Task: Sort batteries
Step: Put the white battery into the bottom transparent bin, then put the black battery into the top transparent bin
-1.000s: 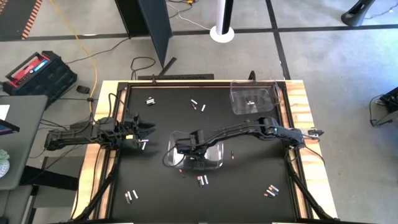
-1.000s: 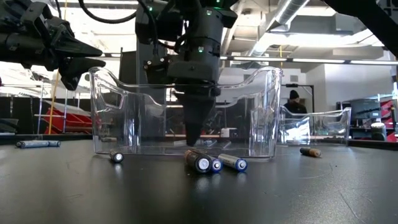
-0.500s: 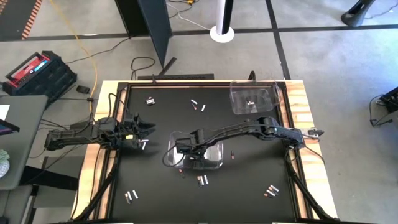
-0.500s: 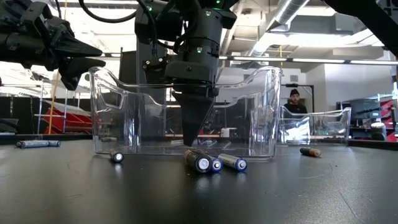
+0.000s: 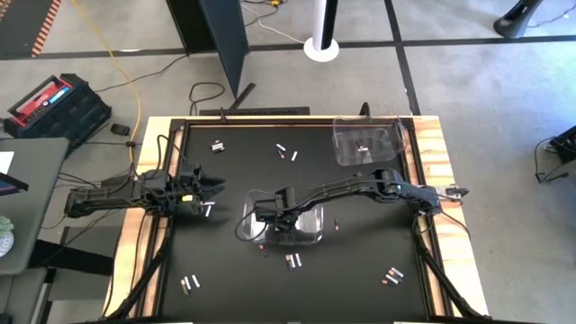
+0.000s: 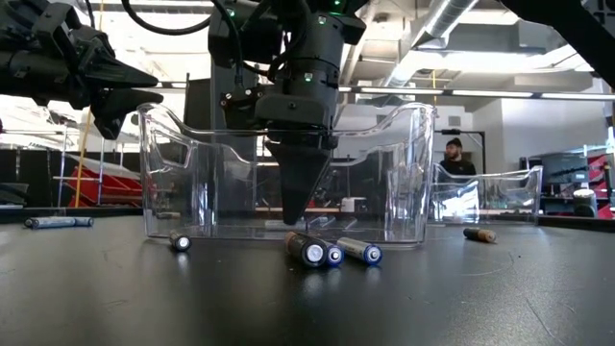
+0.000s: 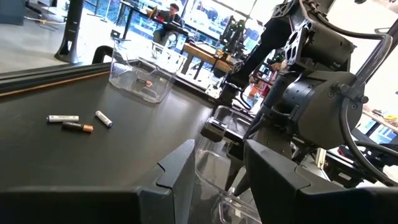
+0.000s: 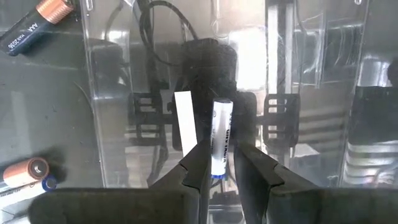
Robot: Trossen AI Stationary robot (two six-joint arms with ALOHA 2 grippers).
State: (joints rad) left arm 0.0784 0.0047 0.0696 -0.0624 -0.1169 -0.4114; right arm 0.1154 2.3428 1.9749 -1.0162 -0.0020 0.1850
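Currently the right gripper (image 8: 217, 163) is reaching down inside the near clear bin (image 6: 404, 173), its fingers parting slightly around a white battery (image 8: 221, 138) standing between them. Judged risk: the cell may be clinging to one finger or rolling once released. Outside this bin's front wall, loose batteries (image 6: 332, 252) are lying; the left gripper (image 5: 216, 189), fingers spread, is waiting beside it.

Battery (image 8: 221, 138) between right gripper (image 8: 219, 167) fingers (inside bin (image 5: 310, 236)).
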